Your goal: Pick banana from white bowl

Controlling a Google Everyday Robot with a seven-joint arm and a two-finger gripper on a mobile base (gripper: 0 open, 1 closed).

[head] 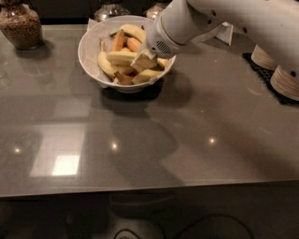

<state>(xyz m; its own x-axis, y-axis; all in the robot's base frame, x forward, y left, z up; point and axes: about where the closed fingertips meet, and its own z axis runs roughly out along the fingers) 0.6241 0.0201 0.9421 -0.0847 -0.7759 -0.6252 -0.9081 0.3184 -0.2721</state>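
The white bowl [88,56] stands at the back of the grey table, lined with white paper and filled with several bananas. A long, dull greenish-yellow banana [131,31] curves along the bowl's far side, and its right end is hidden under my arm. Brighter yellow bananas [104,62] and shorter orange-toned ones [118,41] lie beside it. My gripper [144,60] is down inside the right half of the bowl, among the bananas in the middle of the pile, with its white wrist just above the rim.
A glass jar of brown grains [21,29] stands at the back left. Stacked beige bowls [279,70] sit on a dark mat at the right edge. More glass jars [110,8] and a white card [229,33] are behind the bowl.
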